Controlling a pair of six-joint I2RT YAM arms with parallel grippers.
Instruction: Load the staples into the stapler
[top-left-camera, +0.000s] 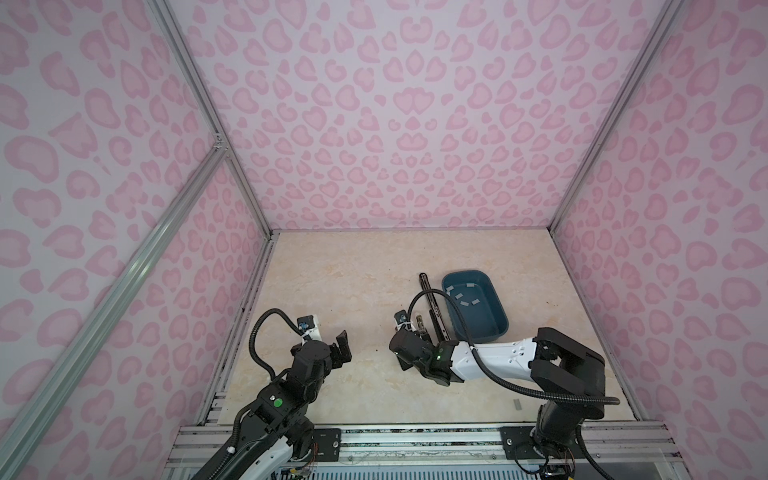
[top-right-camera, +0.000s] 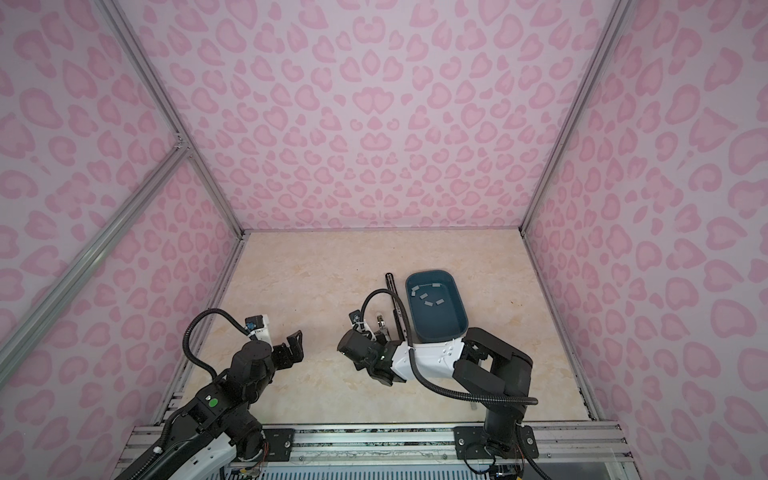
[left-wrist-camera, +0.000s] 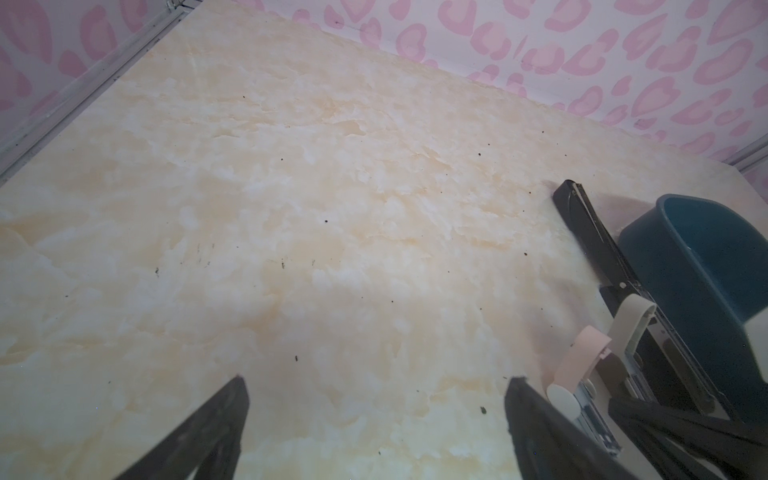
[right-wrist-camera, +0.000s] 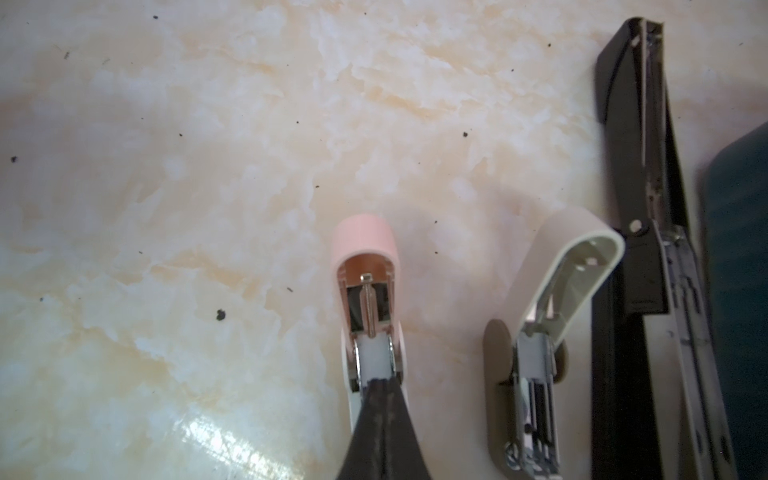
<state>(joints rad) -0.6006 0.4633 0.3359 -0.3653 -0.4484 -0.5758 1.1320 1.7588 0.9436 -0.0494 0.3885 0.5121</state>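
The right gripper (right-wrist-camera: 377, 380), jaws pressed together, pokes into the channel of the open pink stapler (right-wrist-camera: 363, 239); loading seems underway. Next: withdraw straight, close the lid.

Black jointed arms (top-left-camera: 569, 365) with white shells (top-left-camera: 498, 353), ribbed black cables (top-left-camera: 590, 400), green lights (top-left-camera: 277, 402).

Your left arm (top-left-camera: 286, 386) comes in from the near left, bent at the elbow, with the wrist tipped forward. Your left gripper (left-wrist-camera: 377, 379) hangs with its fingers (left-wrist-camera: 208, 432) spread wide and empty. Your right arm (top-left-camera: 498, 353) folds at the elbow and lies low, stretched toward the middle. Your right gripper (right-wrist-camera: 379, 386) points downward, its fingers (right-wrist-camera: 374, 424) pressed tight together at the tips.
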